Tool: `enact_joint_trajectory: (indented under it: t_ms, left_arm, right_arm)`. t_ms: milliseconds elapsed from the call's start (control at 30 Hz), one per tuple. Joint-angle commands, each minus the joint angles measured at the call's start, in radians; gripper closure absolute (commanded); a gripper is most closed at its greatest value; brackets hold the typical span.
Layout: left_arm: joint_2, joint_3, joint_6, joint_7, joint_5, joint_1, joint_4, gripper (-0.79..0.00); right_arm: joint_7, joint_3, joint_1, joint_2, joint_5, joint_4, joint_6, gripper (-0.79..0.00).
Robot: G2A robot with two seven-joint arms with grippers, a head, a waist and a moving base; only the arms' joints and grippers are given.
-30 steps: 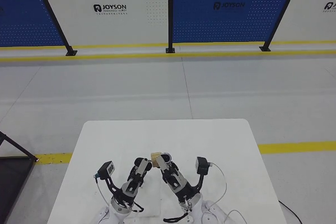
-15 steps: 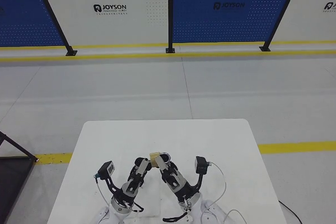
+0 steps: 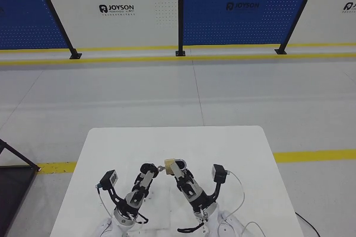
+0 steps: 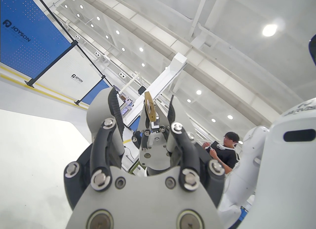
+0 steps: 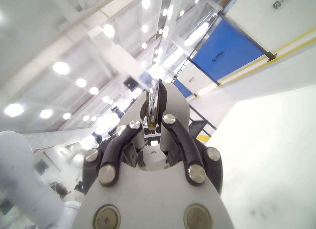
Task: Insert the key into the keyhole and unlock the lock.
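My right gripper (image 3: 173,168) is raised over the near part of the white table (image 3: 225,148) and is shut on a brass padlock (image 3: 171,163). The right wrist view has the padlock (image 5: 153,106) edge-on between the fingers, chrome shackle outward. A silvery key with a rounded head sticks out of the lock toward my left gripper (image 3: 148,172). That gripper (image 4: 142,96) is open and holds nothing. Beyond its fingers (image 4: 114,106), the padlock (image 4: 149,109) stands a short way off in the other gripper.
Both arms hover close together near the table's front edge. Beyond the table lie a pale floor with yellow lines and blue-and-white barrier panels (image 3: 237,23). A dark frame (image 3: 6,160) stands at the left.
The two grippers have drawn apart: the right one shifted to the right with the padlock, the left one eased back to the left. A gap now lies between them.
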Motion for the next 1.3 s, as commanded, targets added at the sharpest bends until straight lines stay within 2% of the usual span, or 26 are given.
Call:
enact_joint_trajectory:
  t_ms: [0, 233, 367, 533, 600, 667, 700, 733, 1267]
  left_arm:
    - [0.003, 0.000, 0.000, -0.010, -0.009, 0.000, -0.002, -0.351]
    - [0.010, 0.003, 0.000, -0.029, -0.001, -0.003, -0.004, -0.305]
    - [0.011, 0.009, 0.000, -0.026, -0.001, -0.007, 0.001, -0.209]
    - [0.012, 0.010, 0.000, -0.020, 0.000, -0.011, 0.007, -0.185]
    - [0.012, 0.011, 0.000, -0.017, 0.001, -0.011, 0.009, -0.108]
    - [0.012, 0.010, 0.000, -0.015, 0.006, -0.012, 0.010, -0.068]
    - [0.012, 0.009, 0.000, -0.014, 0.008, -0.012, 0.011, -0.009]
    - [0.012, 0.009, 0.000, -0.012, 0.010, -0.012, 0.011, 0.000]
    - [0.003, -0.006, 0.002, 0.046, 0.139, -0.005, 0.008, 0.000]
  right_arm:
    - [0.010, 0.003, -0.002, 0.001, 0.003, -0.003, 0.000, 0.000]
    - [0.036, 0.000, 0.000, 0.001, 0.007, -0.006, 0.007, 0.000]
    - [0.043, -0.005, 0.003, 0.000, 0.003, -0.004, 0.013, 0.000]
    - [0.043, -0.010, 0.005, -0.002, -0.003, -0.003, 0.016, 0.000]
    - [0.044, -0.011, 0.004, -0.002, -0.004, -0.002, 0.017, 0.000]
    - [0.048, -0.012, 0.004, -0.002, -0.006, -0.001, 0.018, 0.000]
    - [0.049, -0.013, 0.004, -0.002, -0.007, -0.002, 0.018, 0.000]
    - [0.050, -0.013, 0.003, -0.002, -0.009, -0.002, 0.018, 0.000]
    - [0.074, -0.015, -0.004, 0.001, -0.030, -0.013, 0.021, 0.000]
